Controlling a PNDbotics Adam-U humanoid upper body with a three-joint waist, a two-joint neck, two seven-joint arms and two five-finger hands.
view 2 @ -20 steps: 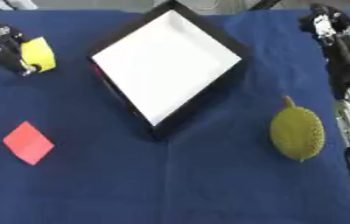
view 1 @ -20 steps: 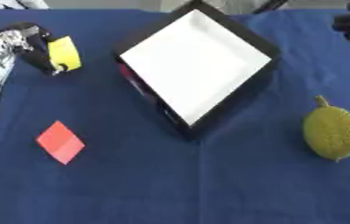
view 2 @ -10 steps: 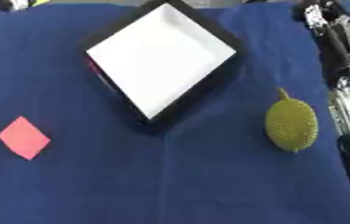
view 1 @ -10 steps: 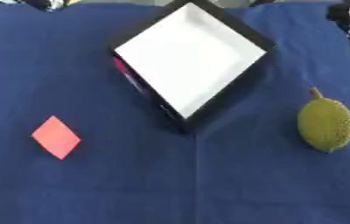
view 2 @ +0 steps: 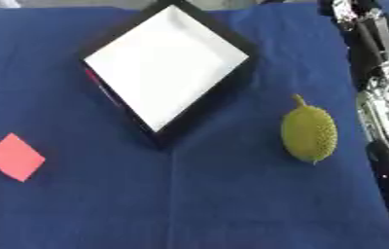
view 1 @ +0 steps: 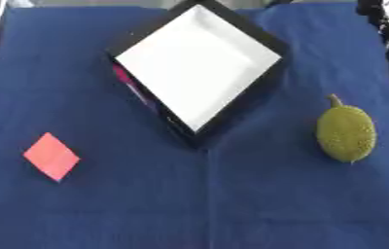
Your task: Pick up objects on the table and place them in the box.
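We see the box (view 1: 200,68) empty, the green fruit (view 1: 346,133) and red diamond (view 1: 51,156) unpicked on the blue surface (view 1: 232,204); only the right arm (view 2: 383,97) shows, hand state untellable.

A big dark blue cloth (view 1: 232,204) covers the whole table. A thin line runs down the middle of the cloth, from just under the box toward the near edge. At the very top, past the far edge of the cloth, a strip of pale grey (view 1: 79,3) shows. It is too blurry to tell more.
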